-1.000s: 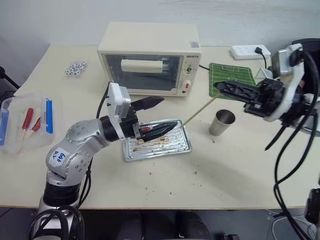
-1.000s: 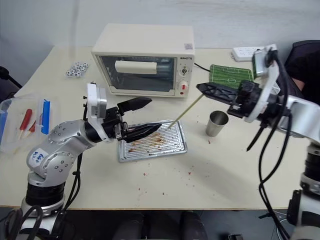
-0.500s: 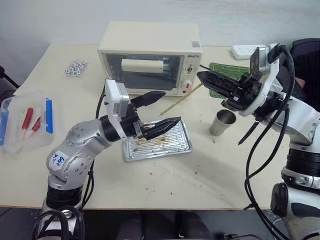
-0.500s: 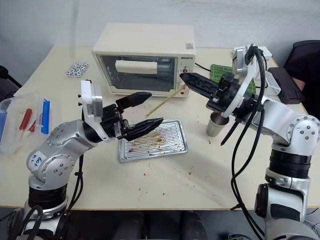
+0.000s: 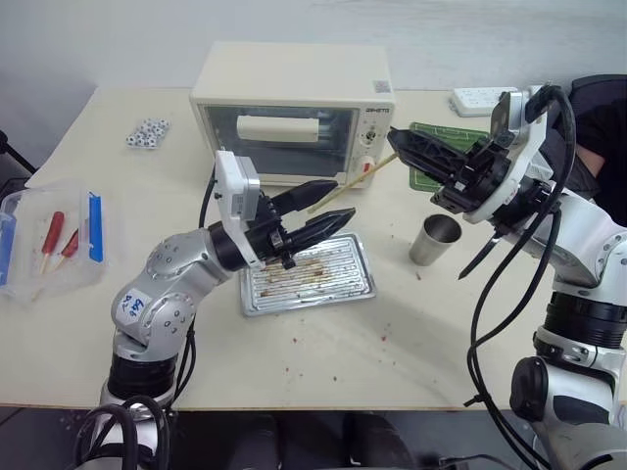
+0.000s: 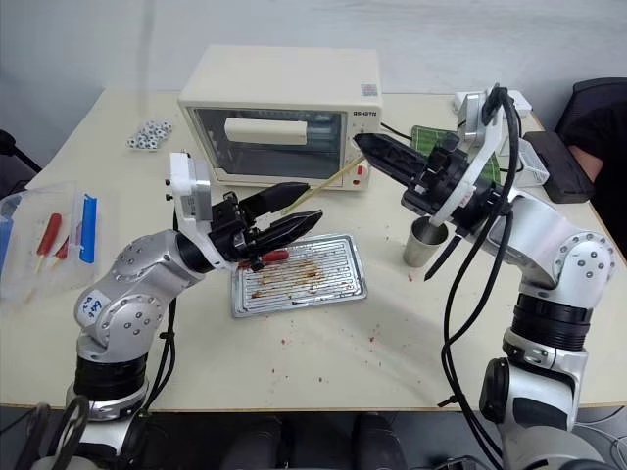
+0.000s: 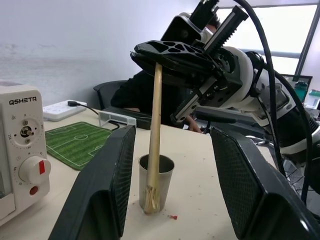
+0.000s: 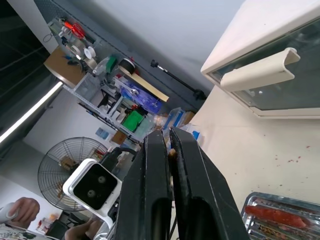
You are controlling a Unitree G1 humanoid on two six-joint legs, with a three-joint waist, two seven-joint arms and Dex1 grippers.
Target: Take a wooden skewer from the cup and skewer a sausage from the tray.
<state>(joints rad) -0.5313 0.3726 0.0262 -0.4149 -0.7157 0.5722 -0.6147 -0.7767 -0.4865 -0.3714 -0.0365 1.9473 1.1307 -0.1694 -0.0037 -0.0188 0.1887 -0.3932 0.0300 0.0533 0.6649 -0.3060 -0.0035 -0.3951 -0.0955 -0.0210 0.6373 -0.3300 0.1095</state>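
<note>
Plastic box, clear and lidless, sits at the far left of the tabletop with red sausages and a blue item inside; a small pile of white pieces lies farther back. Next comes the left gripper, raised above the tray's near-left part, its two black fingers apart with nothing gripped between them. The tray is a ribbed silver rectangle smeared with brown crumbs, and the sausage lies in it near its left end, just under the left fingers. Behind the tray stands a cream toaster oven with its glass door shut. Across the oven's lower right front runs the wooden skewer, slanting down to the left, its free tip reaching in between the left fingers without clearly touching them. Its upper end is clamped in the right gripper, whose fingers are pressed together on the stick. Below that gripper, right of the tray, the cup stands upright on the tabletop. A green mat printed like a football pitch lies behind it, and a white power strip at the back right edge.
</note>
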